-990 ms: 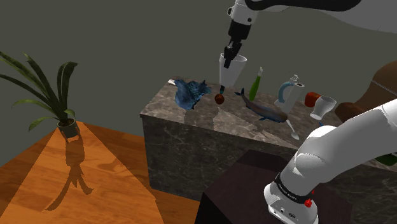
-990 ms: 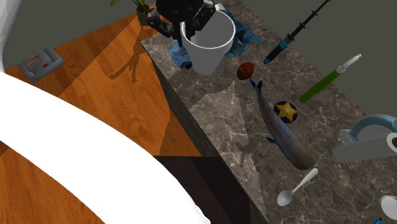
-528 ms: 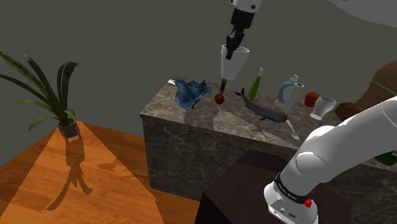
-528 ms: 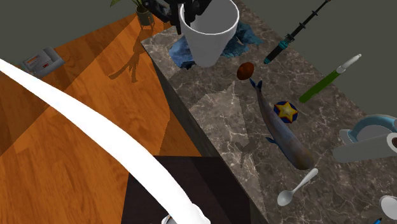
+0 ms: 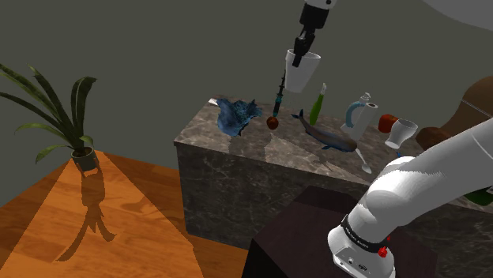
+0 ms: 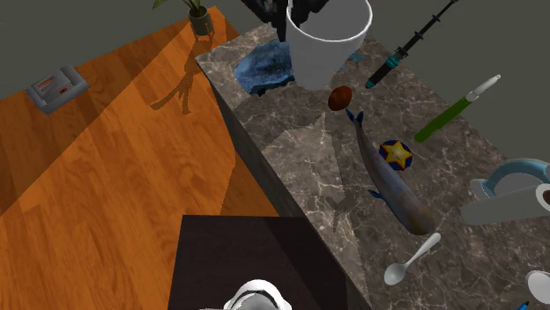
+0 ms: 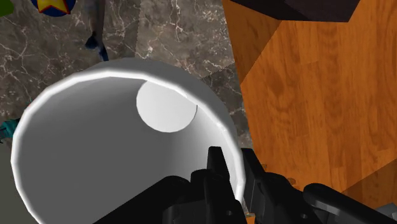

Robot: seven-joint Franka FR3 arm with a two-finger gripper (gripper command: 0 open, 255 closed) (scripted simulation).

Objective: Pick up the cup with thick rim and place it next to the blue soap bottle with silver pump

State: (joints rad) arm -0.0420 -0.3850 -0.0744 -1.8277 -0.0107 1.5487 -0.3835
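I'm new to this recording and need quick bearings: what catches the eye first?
A plain white tapered cup hangs high above the dark marbled counter, pinched by its rim in the black hand. On the counter lie a long grey-blue fish-shaped figure and a crumpled blue cloth. A potted plant stands on the orange wooden floor at the shoulder view's left.

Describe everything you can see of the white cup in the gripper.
The cup is plain white and tapered, wider at its thick-rimmed mouth, with a flat round bottom. It is empty and roughly upright, mouth up, in the air above the dark veined counter. The jaws pinch its rim, one inside the wall and one outside. Nothing else touches it.
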